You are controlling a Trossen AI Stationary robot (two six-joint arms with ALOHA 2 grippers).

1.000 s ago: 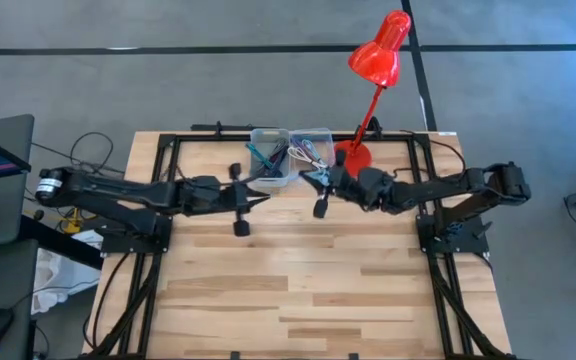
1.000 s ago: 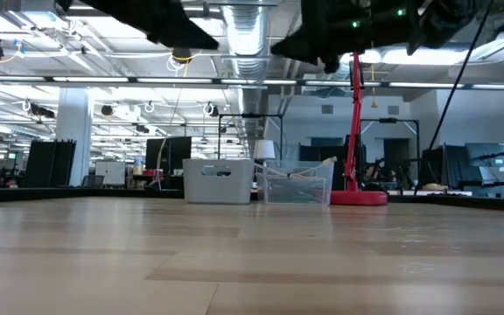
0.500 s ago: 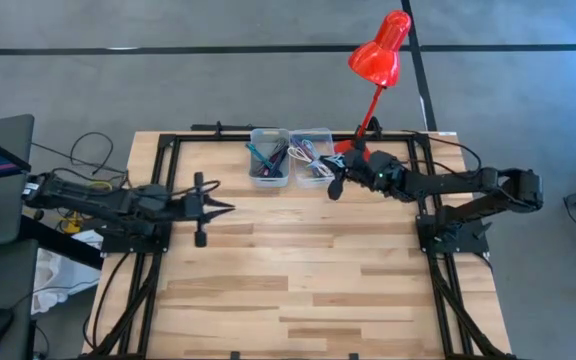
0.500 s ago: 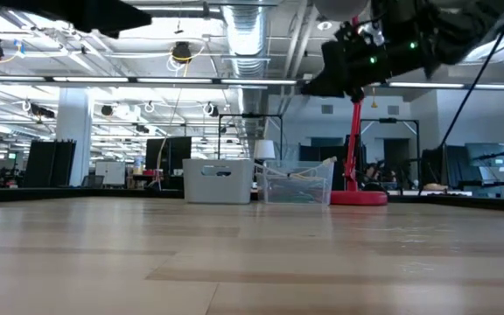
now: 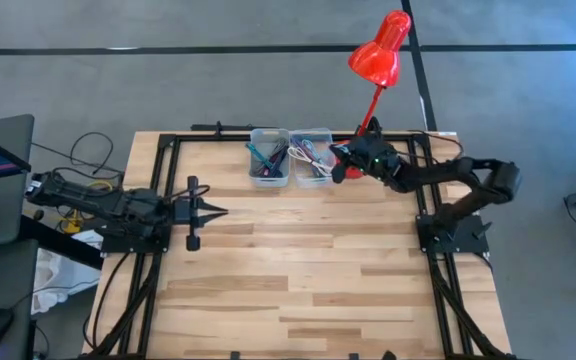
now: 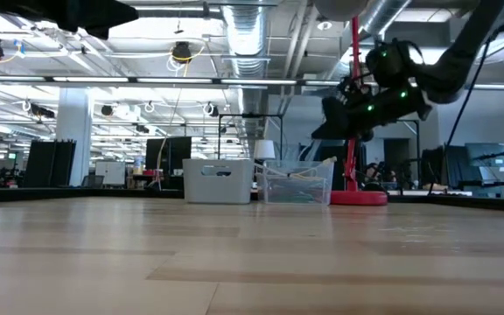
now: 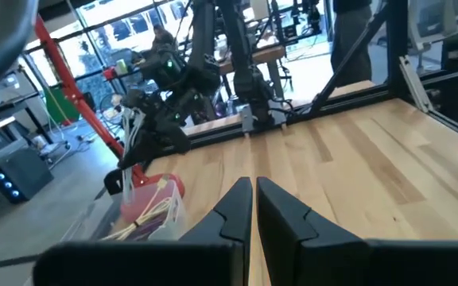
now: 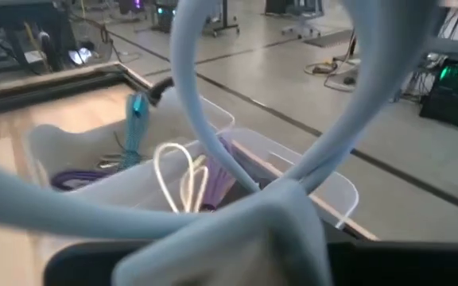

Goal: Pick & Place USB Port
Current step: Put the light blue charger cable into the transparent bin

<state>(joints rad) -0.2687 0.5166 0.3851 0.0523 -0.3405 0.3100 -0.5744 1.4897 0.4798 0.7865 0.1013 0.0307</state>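
Observation:
The USB port shows best in the right wrist view: a pale grey block (image 8: 249, 226) with a pale cable looping close to the camera (image 8: 197, 119). My right gripper (image 5: 338, 166) is shut on its cable, hovering just right of the clear bin of white and purple cables (image 5: 311, 156), above that bin in the low view (image 6: 326, 129). A second bin with teal and dark cables (image 5: 268, 158) stands to its left. My left gripper (image 5: 215, 211) is shut and holds nothing, drawn back near the table's left side (image 7: 253, 208). My right gripper has the USB port's cable between its fingers, which the grey block hides. The port is lifted clear of the table. Its cable (image 8: 348, 127) arches in a loop in front of the wrist camera.
A red desk lamp stands with its base (image 5: 354, 154) at the far edge right behind my right gripper, its pole (image 6: 354, 105) beside the arm. Both bins sit at the far edge between black frame rails (image 5: 168, 180). Bare wood (image 5: 298, 270) fills the near half.
My left gripper has pulled back from the bins toward the table's left edge. My right gripper has moved toward the far edge and right, and has come down to hover just above the cable bin, next to the lamp's base.

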